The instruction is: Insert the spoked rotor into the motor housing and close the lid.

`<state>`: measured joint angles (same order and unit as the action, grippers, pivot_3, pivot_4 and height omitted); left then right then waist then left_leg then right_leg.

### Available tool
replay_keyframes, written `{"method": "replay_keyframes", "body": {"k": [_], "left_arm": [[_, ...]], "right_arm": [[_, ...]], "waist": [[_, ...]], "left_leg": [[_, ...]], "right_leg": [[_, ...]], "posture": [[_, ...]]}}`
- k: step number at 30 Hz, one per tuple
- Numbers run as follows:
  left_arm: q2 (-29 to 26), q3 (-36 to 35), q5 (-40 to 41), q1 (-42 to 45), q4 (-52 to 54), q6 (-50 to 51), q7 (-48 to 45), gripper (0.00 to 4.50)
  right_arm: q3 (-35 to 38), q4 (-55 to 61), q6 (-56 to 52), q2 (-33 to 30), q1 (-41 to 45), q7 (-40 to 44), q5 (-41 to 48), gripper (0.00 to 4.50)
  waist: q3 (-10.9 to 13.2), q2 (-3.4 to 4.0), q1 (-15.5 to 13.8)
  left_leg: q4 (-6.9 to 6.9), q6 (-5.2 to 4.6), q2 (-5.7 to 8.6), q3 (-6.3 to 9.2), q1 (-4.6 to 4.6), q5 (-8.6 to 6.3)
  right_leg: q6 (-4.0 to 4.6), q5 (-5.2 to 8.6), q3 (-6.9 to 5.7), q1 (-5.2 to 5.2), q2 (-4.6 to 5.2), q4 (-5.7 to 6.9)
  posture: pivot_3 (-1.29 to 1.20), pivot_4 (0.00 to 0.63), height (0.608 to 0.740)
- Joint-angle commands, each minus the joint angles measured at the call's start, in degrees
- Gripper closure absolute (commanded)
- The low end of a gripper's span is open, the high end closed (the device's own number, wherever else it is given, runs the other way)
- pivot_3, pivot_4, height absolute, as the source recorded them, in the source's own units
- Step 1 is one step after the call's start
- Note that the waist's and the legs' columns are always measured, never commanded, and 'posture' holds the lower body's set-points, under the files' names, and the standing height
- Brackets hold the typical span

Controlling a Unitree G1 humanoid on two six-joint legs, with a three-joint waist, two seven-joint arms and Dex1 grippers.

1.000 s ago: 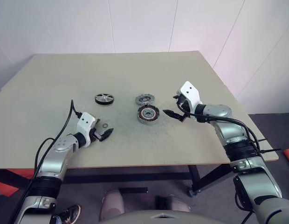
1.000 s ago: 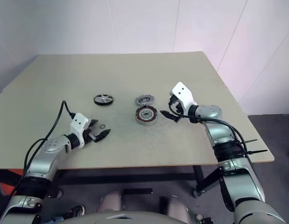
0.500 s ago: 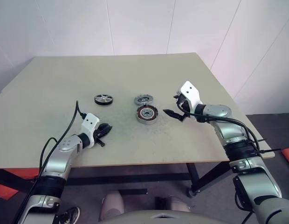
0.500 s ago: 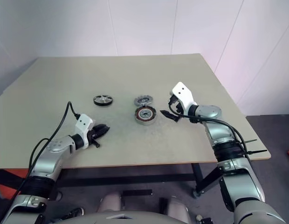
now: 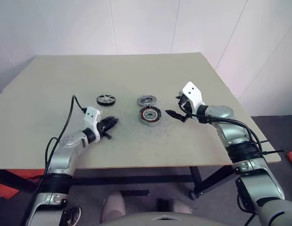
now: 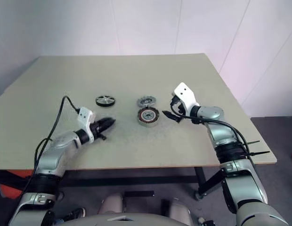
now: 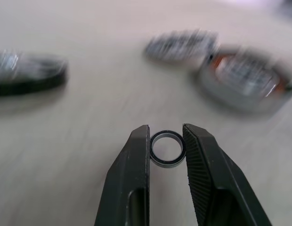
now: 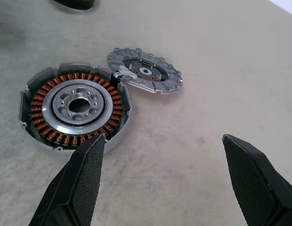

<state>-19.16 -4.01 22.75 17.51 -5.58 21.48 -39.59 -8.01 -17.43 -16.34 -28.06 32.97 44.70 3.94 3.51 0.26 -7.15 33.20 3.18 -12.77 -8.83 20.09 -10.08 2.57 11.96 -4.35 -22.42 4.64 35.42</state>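
Both arms are clad in silver-grey metal segments with black joints. A white housing is mounted at each wrist. The left gripper (image 5: 113,122) and right gripper (image 5: 173,114) are fitted with black ribbed fingers (image 7: 202,160). Black cables are routed along both forearms.

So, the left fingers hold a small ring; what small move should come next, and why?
Probably carry the small ring toward the housing. The left fingers pinch it clear of the table, and the housing lies open, its centre hub bare, with the lid leaning on its rim and the rotor apart.
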Motion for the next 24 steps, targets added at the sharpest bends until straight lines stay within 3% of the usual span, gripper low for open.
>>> {"method": "replay_keyframes", "body": {"k": [1, 8, 24], "left_arm": [[1.5, 1.2, 1.4, 5.4, -0.2, 0.8, -1.4, 3.69], [5.9, 9.8, -5.5, 15.7, -12.7, -4.1, -5.4, 3.69], [12.2, 15.0, -17.2, 26.2, -37.5, -16.5, -6.5, 3.69]], "right_arm": [[2.1, -0.3, 0.9, -0.4, 1.7, -1.5, 0.0, 0.00], [4.3, -0.8, 0.9, -2.0, 1.0, -4.0, -0.2, 0.00], [6.6, 3.2, -0.8, -2.5, -2.6, -6.4, 0.1, 0.00]], "waist": [[0.0, 0.00, 0.1], [0.0, 0.00, 0.1], [0.0, 0.00, 0.0]], "left_leg": [[-0.02, 0.00, 0.00, -0.01, 0.01, 0.00], [-0.07, -0.02, 0.04, -0.02, 0.05, -0.01], [-0.16, -0.09, 0.06, -0.02, 0.20, -0.05]], "right_leg": [[0.00, 0.00, 0.01, -0.02, 0.00, -0.02], [-0.04, 0.01, 0.03, 0.00, 0.00, -0.19], [-0.01, -0.03, 0.00, -0.05, 0.00, -0.39]], "posture": [[0.00, 0.000, 0.740], [0.00, 0.000, 0.740], [0.00, 0.000, 0.740]]}}
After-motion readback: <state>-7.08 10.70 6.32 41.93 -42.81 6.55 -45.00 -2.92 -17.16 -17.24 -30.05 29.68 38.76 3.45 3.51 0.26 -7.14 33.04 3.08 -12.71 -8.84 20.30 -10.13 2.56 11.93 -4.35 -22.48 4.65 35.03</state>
